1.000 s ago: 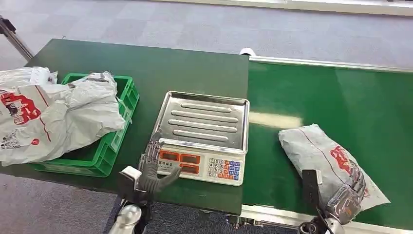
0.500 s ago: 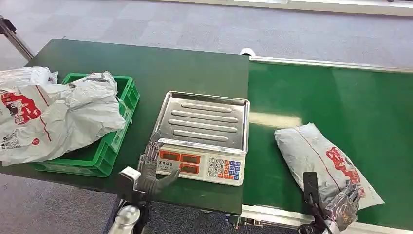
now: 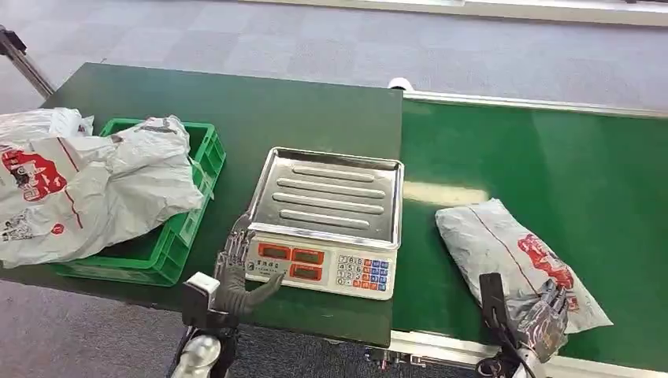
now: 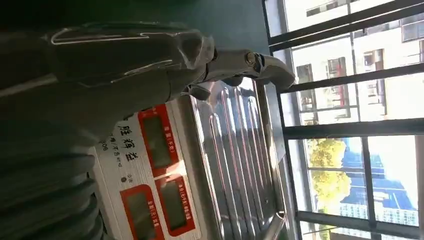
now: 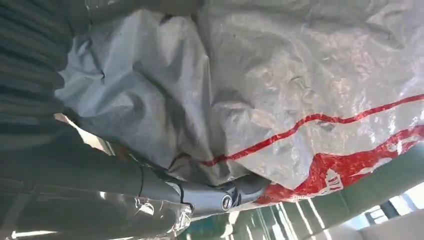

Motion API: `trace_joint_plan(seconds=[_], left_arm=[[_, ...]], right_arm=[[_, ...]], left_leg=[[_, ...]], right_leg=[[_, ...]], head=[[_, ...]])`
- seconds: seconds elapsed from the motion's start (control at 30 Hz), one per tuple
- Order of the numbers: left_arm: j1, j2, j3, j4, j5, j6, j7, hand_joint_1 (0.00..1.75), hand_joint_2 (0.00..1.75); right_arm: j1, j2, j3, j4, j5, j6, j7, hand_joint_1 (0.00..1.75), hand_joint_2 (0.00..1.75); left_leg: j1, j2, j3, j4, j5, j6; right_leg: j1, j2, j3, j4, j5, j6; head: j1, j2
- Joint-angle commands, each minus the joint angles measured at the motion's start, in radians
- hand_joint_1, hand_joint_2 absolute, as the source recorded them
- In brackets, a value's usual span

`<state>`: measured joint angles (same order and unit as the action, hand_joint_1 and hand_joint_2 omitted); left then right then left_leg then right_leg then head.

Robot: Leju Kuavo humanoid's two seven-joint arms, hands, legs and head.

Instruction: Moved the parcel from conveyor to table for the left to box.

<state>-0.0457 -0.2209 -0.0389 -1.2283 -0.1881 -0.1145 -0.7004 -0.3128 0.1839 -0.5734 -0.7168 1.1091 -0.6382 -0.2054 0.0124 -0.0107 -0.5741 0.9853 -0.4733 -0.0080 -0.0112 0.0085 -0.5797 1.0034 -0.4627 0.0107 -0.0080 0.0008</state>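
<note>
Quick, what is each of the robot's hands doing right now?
Left hand: holding nothing, fingers spread beside the scale.
Right hand: fingers gripping the grey parcel on the conveyor.

A crumpled grey plastic parcel (image 3: 512, 256) with red printing lies flat on the green conveyor (image 3: 551, 157), at about four o'clock in the head view, its long axis running toward ten o'clock.

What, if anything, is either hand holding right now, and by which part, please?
The right hand grips the grey parcel at its near end; the left hand holds nothing.
</note>
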Motion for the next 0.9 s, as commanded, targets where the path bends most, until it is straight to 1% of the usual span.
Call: trace_joint_plan(seconds=[0.03, 0.37, 0.4, 0.43, 0.47, 0.57, 0.8, 0.83, 0.9], left_arm=[[0.01, 0.02, 0.002, -0.015, 0.02, 0.007, 0.002, 0.0, 1.75], [0.01, 0.02, 0.002, -0.015, 0.02, 0.007, 0.002, 0.0, 1.75], [0.009, 0.02, 0.001, -0.016, 0.021, 0.007, 0.002, 0.0, 1.75], [0.008, 0.021, 0.001, -0.015, 0.022, 0.007, 0.002, 0.0, 1.75], [0.004, 0.022, 0.0, -0.012, 0.024, 0.007, 0.002, 0.0, 1.75], [-0.003, 0.024, -0.005, -0.004, 0.022, 0.01, 0.002, 0.0, 1.75], [-0.005, 0.026, -0.003, -0.003, 0.026, 0.01, 0.002, 0.0, 1.75], [-0.004, 0.025, -0.003, -0.004, 0.027, 0.01, 0.002, 0.0, 1.75], [-0.007, 0.025, -0.006, -0.001, 0.026, 0.011, 0.002, 0.0, 1.75]], right_arm=[[0.005, 0.025, 0.039, -0.071, -0.164, -0.018, -0.142, 1.75, 1.75], [0.005, 0.025, 0.039, -0.071, -0.164, -0.018, -0.142, 1.75, 1.75], [0.008, 0.028, 0.043, -0.086, -0.214, -0.01, -0.194, 1.75, 1.75], [0.011, 0.029, 0.05, -0.093, -0.235, -0.004, -0.219, 1.75, 1.75], [0.016, 0.033, 0.059, -0.111, -0.26, 0.001, -0.246, 1.75, 1.75], [0.027, 0.041, 0.076, -0.145, -0.341, 0.064, -0.308, 1.75, 1.75], [0.021, 0.043, 0.093, -0.135, -0.344, 0.078, -0.311, 1.75, 1.75], [0.019, 0.042, 0.096, -0.13, -0.344, 0.082, -0.311, 1.75, 1.75], [0.019, 0.041, 0.097, -0.131, -0.383, 0.081, -0.344, 1.75, 1.75]], left_leg=[[0.0, 0.002, 0.001, 0.0, 0.0, 0.0], [0.0, 0.002, 0.002, -0.001, 0.0, 0.0], [0.0, 0.001, 0.001, -0.001, 0.0, 0.0], [0.0, 0.002, 0.004, -0.002, -0.001, 0.0], [0.0, 0.001, 0.001, -0.001, 0.0, 0.0], [0.0, 0.002, 0.002, -0.001, -0.001, 0.0], [0.0, 0.001, 0.0, 0.0, 0.0, 0.0], [0.0, 0.002, 0.003, -0.002, 0.0, 0.0], [0.0, 0.002, 0.002, -0.001, 0.0, 0.0]], right_leg=[[0.0, 0.001, 0.0, 0.0, 0.0, 0.0], [0.0, 0.0, 0.001, -0.001, 0.0, -0.001], [0.0, 0.0, 0.001, -0.001, 0.0, -0.001], [0.001, 0.0, 0.003, -0.002, 0.0, -0.001], [0.0, 0.0, 0.001, -0.001, 0.0, -0.001], [0.0, 0.0, 0.001, -0.001, 0.0, -0.001], [0.0, 0.0, 0.0, 0.0, 0.0, 0.0], [0.0, 0.0, 0.002, -0.002, 0.0, -0.001], [0.0, 0.0, 0.001, -0.001, 0.0, -0.001]], head=[[0.0, 0.0], [0.0, 0.0], [0.0, 0.0], [0.0, 0.0], [0.0, 0.0], [0.0, 0.0], [0.0, 0.0], [0.0, 0.0], [0.0, 0.0]])
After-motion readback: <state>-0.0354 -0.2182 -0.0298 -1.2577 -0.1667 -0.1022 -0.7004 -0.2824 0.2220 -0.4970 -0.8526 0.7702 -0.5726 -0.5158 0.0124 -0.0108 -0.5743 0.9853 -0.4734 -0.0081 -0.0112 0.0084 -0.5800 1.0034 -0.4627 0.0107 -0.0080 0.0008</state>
